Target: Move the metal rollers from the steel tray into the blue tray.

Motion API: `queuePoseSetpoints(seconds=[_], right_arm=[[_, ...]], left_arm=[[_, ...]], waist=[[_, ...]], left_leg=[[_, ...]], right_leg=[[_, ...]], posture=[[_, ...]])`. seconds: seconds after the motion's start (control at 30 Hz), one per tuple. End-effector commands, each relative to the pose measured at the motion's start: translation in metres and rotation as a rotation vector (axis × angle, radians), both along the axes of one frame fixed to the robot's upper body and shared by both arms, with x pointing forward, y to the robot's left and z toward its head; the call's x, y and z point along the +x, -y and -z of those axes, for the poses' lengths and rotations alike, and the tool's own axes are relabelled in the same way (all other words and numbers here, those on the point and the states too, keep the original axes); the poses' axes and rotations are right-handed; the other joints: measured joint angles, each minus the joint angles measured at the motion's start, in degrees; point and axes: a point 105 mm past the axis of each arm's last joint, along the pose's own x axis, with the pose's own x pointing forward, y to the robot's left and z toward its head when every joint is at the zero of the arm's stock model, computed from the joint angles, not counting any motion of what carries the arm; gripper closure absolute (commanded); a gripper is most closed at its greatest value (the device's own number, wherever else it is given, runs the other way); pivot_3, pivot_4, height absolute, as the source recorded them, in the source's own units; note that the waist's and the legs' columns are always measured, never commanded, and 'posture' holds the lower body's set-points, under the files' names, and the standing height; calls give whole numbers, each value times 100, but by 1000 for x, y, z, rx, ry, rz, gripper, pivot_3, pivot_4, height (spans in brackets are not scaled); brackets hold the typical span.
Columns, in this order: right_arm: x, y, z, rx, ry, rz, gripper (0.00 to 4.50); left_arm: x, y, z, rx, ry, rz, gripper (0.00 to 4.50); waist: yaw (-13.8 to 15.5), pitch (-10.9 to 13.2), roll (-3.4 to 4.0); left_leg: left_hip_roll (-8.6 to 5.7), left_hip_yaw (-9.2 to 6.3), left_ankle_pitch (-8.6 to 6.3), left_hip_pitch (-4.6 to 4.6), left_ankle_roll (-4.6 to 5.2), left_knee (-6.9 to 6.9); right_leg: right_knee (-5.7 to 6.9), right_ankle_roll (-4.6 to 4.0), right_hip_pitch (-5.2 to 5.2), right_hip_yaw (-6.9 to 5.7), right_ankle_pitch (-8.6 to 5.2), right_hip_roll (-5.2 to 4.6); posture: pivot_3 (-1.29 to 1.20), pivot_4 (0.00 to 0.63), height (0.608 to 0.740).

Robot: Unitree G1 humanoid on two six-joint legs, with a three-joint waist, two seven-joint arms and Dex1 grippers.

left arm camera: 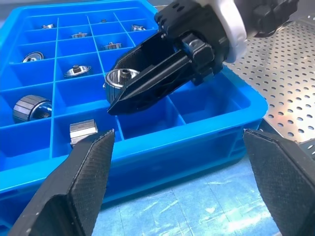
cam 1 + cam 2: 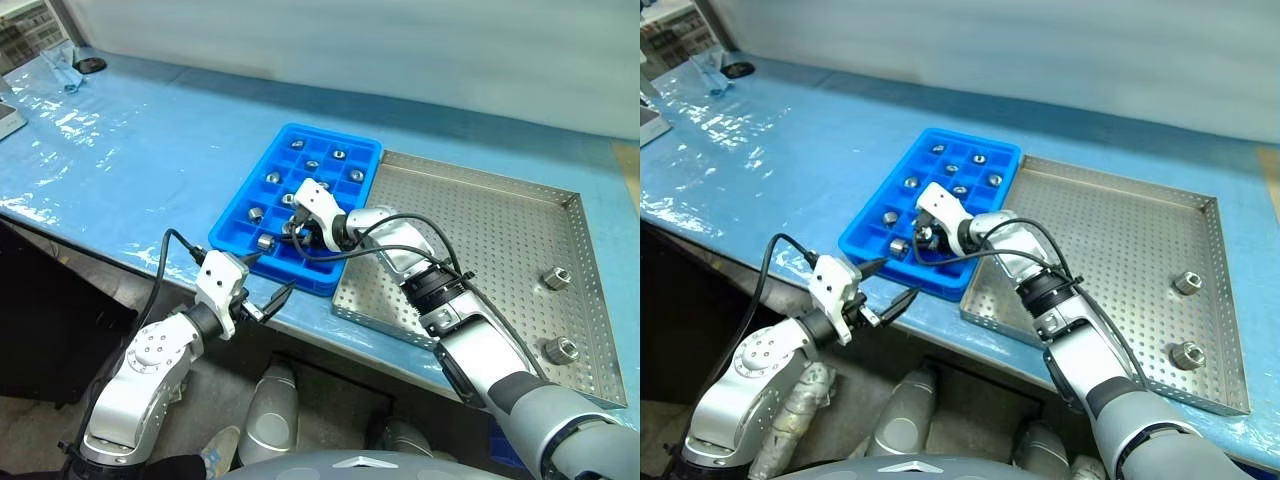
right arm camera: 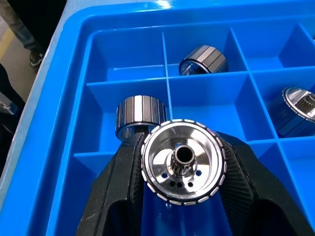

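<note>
The right claw (image 3: 183,206) is clamped on 1 shiny ribbed metal roller (image 3: 183,162) above the bright blue gridded plastic tray (image 2: 243,203); next, release into the empty compartment below. Left claw (image 2: 268,284) gapes empty nearby.

Bright blue tray (image 2: 355,152) with square grid, silver steel tray (image 2: 480,215) dotted with holes, shiny silver rollers (image 3: 183,161)
</note>
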Motion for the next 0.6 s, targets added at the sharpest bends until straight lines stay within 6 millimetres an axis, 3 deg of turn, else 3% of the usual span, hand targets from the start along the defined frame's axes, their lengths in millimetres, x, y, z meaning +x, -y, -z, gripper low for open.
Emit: queuePoseSetpoints(seconds=[0.03, 0.3, 0.6], right_arm=[[9, 0, -21, 29, 65, 9, 2857], [17, 4, -27, 70, 25, 71, 2857], [8, 14, 1, -50, 0, 35, 2857]], left_arm=[[-1, 5, -13, -9, 48, 21, 112], [1, 6, -13, -10, 44, 30, 112], [5, 8, -15, -3, 53, 46, 112]], waist=[[24, 0, 0], [84, 0, 0], [82, -1, 1]], left_leg=[[0, 0, 1, 0, -1, 0], [5, 4, 6, -3, -10, 1], [14, 6, 10, 1, -17, 1]], right_leg=[[1, 0, 0, 0, 0, 0], [-3, -15, -3, 2, -5, 12], [0, -19, -2, 1, -8, 21]], posture=[[614, 150, 740], [603, 150, 740], [593, 150, 740]])
